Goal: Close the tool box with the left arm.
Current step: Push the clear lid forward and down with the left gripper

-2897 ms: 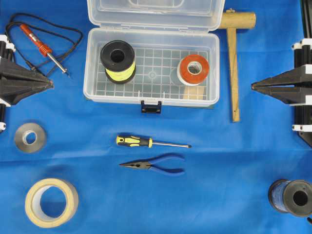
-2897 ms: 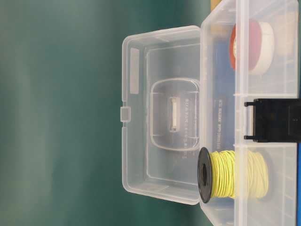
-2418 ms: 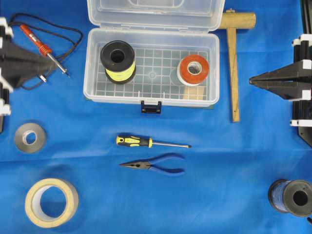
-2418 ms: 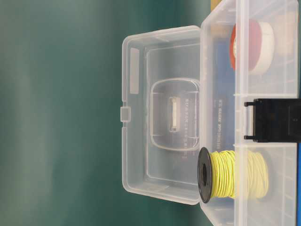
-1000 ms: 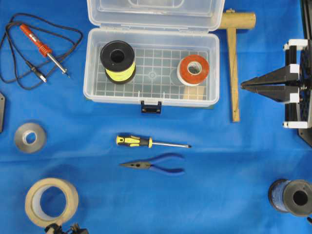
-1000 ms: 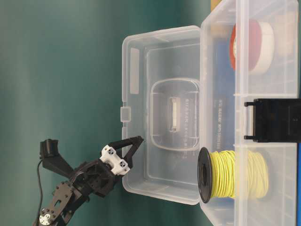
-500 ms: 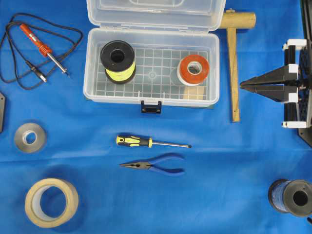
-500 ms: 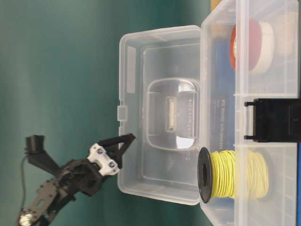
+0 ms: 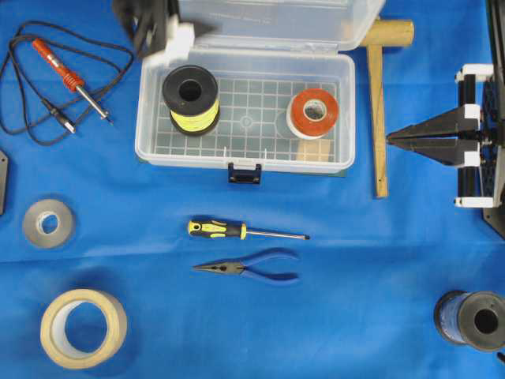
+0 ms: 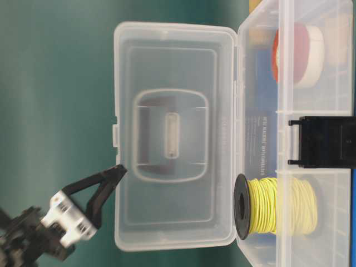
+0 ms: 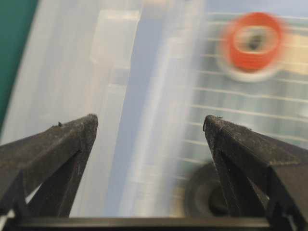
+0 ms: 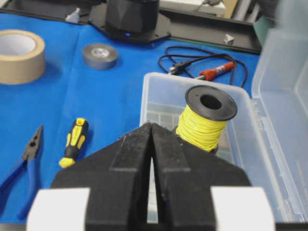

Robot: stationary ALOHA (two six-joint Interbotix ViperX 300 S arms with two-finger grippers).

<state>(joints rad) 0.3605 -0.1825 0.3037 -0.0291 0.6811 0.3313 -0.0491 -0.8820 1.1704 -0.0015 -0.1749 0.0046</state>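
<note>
Blue cloth covers the whole tabletop [image 9: 379, 260], a bit creased, and behind it in the table-level view we only get a plain dark green backdrop.

Writing: there's faint embossed lettering on the clear plastic of the tool box [image 9: 245, 158], too small for us to read.

The tool box sits at the top middle of the overhead view, lid [image 10: 172, 133] up and standing roughly upright, black latch facing us. Inside we've got a yellow wire spool [image 9: 190, 99] on the left and a red tape roll [image 9: 313, 113] on the right.

The left tool [image 10: 108, 186] is behind the lid at its left corner, fingers spread wide with nothing between them; whether a fingertip touches the lid edge we can't tell. The right tool [image 9: 390, 139] is parked off to the right, fingers pressed together.

Around it: soldering iron [image 9: 71, 77] with cable, wooden mallet [image 9: 379, 103], screwdriver [image 9: 237, 230], pliers [image 9: 248, 268], grey tape roll [image 9: 47, 223], masking tape [image 9: 83, 328] and a blue spool [image 9: 472, 320].
</note>
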